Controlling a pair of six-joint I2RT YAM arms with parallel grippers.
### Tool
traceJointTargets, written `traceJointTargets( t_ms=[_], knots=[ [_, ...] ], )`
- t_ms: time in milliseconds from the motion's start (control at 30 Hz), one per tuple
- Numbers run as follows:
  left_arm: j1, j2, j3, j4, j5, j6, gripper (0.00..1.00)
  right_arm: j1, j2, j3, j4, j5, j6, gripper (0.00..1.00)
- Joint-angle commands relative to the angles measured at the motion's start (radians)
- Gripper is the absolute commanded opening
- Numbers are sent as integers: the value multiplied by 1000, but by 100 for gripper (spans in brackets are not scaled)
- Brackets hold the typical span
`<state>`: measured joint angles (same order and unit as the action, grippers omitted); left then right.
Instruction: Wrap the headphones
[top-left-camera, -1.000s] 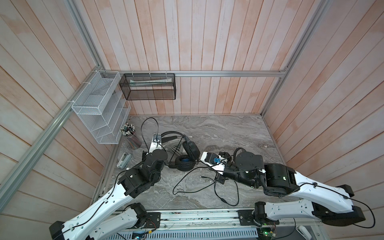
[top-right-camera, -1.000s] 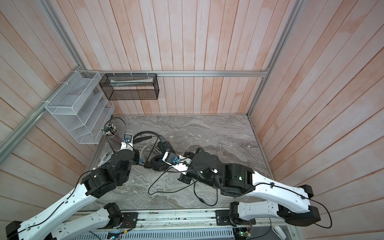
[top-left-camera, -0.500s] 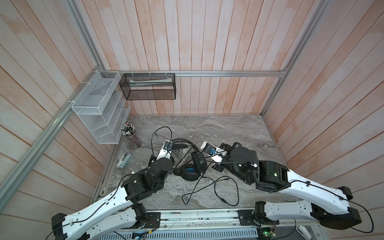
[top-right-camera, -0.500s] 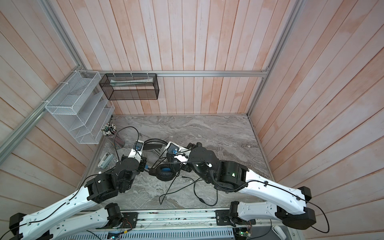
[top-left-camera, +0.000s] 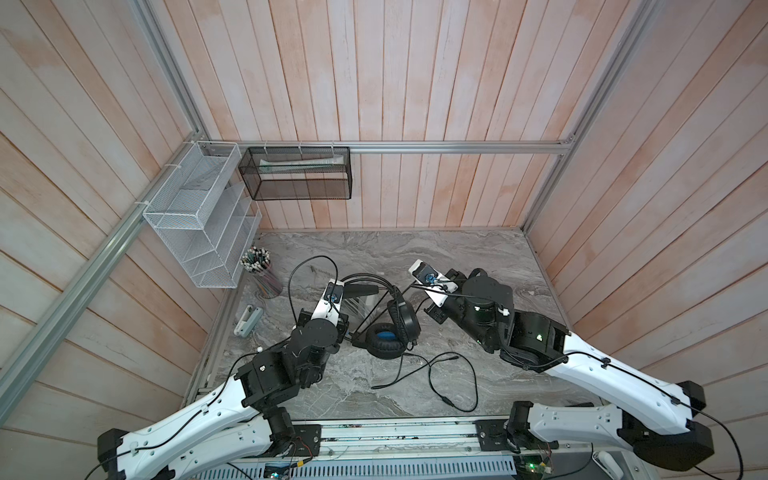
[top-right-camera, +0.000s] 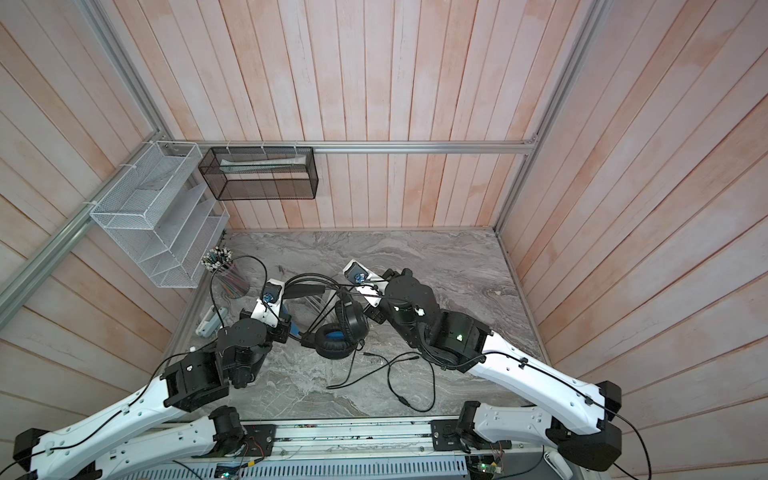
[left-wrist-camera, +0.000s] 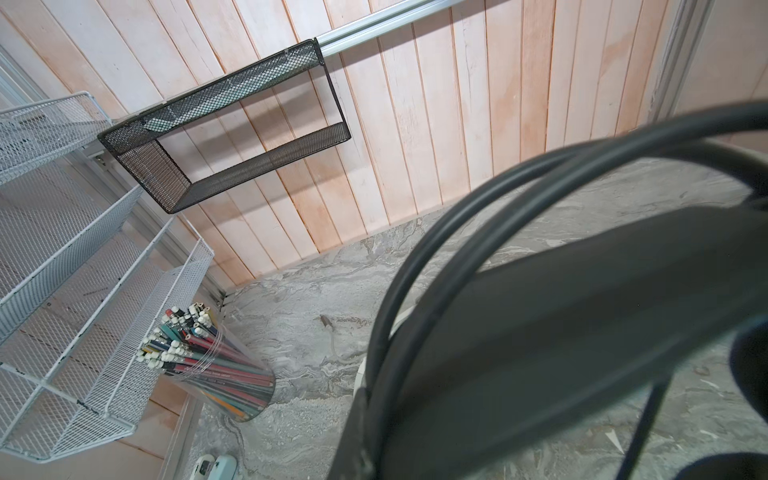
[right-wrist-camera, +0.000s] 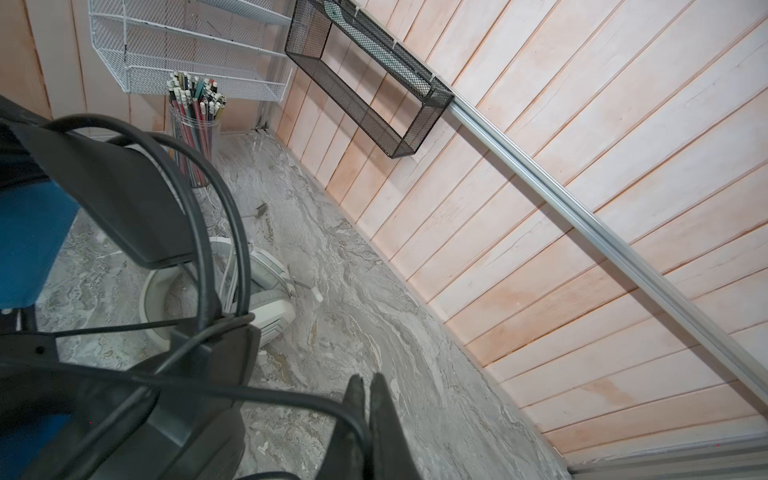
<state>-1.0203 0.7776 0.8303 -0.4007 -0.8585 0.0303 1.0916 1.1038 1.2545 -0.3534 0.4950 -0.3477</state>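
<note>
Headphones (top-left-camera: 401, 322), black pair, propped mid-way across the surface (top-left-camera: 457, 257), lower cup touching down. Left fingers (left-wrist-camera: 353, 424) closed, apparently on the headband (left-wrist-camera: 582, 311); right fingers (right-wrist-camera: 388, 419) pinched shut on the cable (right-wrist-camera: 291, 397). Judgement: light, band stiff enough to grip; cable limp, slick, apt to slide or snag.

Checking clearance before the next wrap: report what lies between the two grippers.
The black headphones' headband hangs between left gripper and right gripper; the white headphones lie on the table beneath. Shown in both top views.
</note>
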Motion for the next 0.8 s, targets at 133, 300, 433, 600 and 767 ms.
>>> traceJointTargets(
  t_ms=[133,300,433,600,767],
  knots=[
    [3,-5,-6,-139,26,45,0,-45,-6,51,213,66,74,0],
    [1,-4,1,-127,25,48,0,-54,22,64,236,63,60,0],
    [0,-15,12,-128,44,33,0,-116,44,35,244,22,72,0],
    [0,-23,23,-133,55,17,0,-150,57,20,264,-18,97,0],
    [0,-47,60,-133,98,-25,0,-176,78,20,264,-48,113,0]
  ],
)
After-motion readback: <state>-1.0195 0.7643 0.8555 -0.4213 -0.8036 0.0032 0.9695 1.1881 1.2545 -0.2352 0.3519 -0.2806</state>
